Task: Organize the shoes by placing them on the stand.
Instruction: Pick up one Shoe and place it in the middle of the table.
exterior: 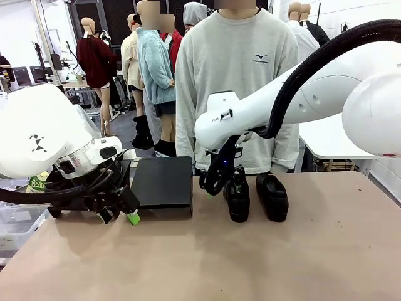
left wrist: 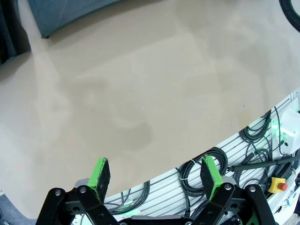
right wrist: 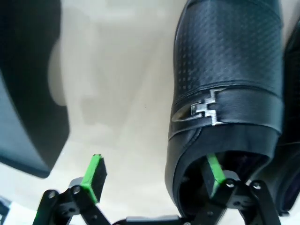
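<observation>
Two black shoes stand side by side on the tan table, the left shoe and the right shoe. My right gripper hangs at the heel end of the left shoe. In the right wrist view this shoe has a metal buckle. My right gripper is open; one green pad sits inside the shoe's opening, the other outside its side wall. The black stand lies left of the shoes. My left gripper is open and empty beside the stand's near left corner.
A person in a grey sweatshirt stands at the table's far edge, behind the shoes. The left wrist view looks down on bare table and its near edge, with cables below. A clear bin sits off the table's left.
</observation>
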